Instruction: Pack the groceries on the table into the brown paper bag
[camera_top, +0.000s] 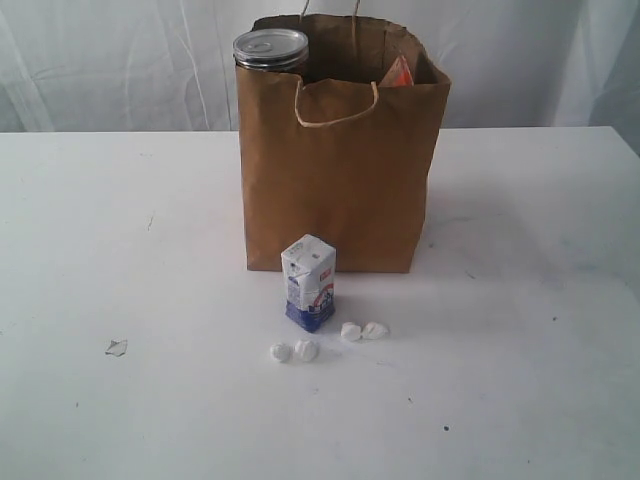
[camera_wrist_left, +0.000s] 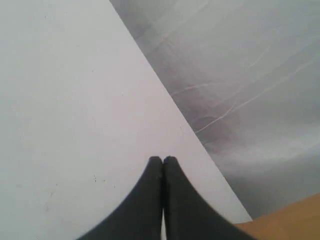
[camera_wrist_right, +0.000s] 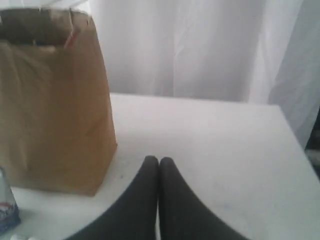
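The small upright white-blue cardboard carton (camera_top: 309, 283) stands just before the tall brown paper bag (camera_top: 340, 190), likely nearer the right gripper (camera_wrist_right: 158, 160) (closed on nothing; the left gripper (camera_wrist_left: 163, 160) is nearly closed).

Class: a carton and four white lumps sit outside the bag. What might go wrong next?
1. The carton stands upright close before the bag; a clumsy reach may topple it.
2. The white lumps are small and low on the table, so likely hard to pinch.
3. The can pokes above the bag's rim; items lowered in may catch on it.
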